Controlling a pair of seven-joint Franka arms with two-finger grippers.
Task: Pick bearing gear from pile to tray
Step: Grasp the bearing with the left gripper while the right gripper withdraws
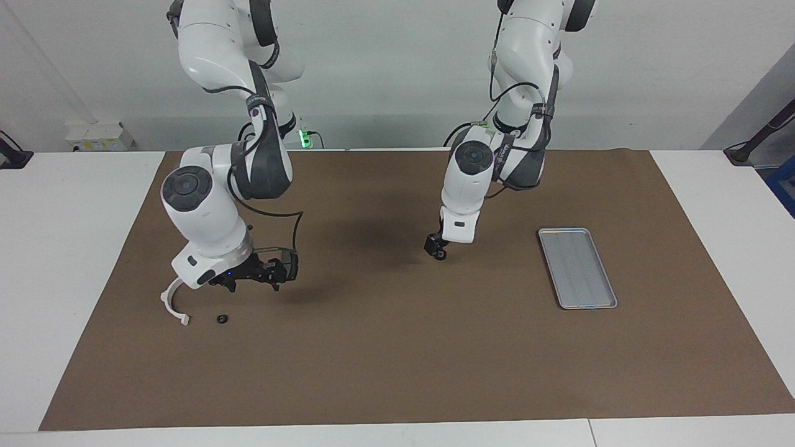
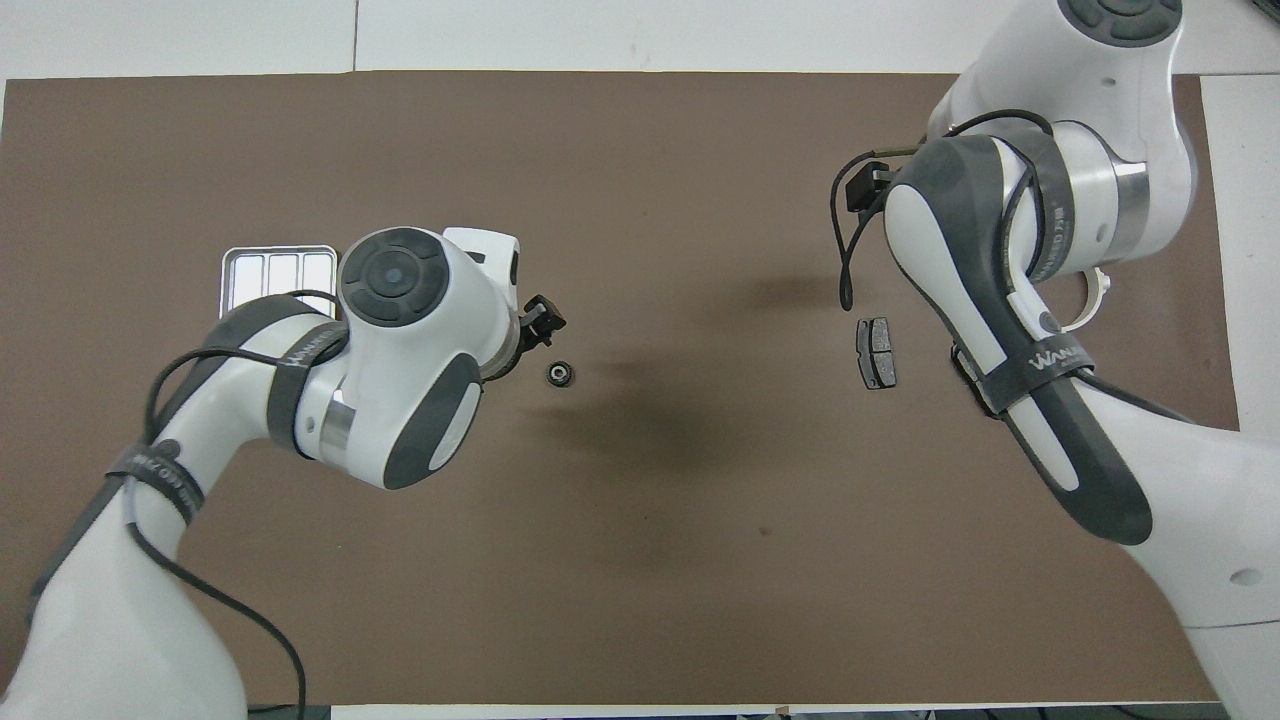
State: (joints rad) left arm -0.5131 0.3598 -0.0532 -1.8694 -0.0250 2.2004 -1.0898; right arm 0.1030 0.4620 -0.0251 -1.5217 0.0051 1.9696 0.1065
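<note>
Hiding one brake pad (image 2: 876,352), facing view misses it.

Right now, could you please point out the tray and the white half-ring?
tray (image 1: 577,268): facing view, on its bare ribbed floor.
white half-ring (image 1: 168,304): facing view, on the visible curved band.
</note>
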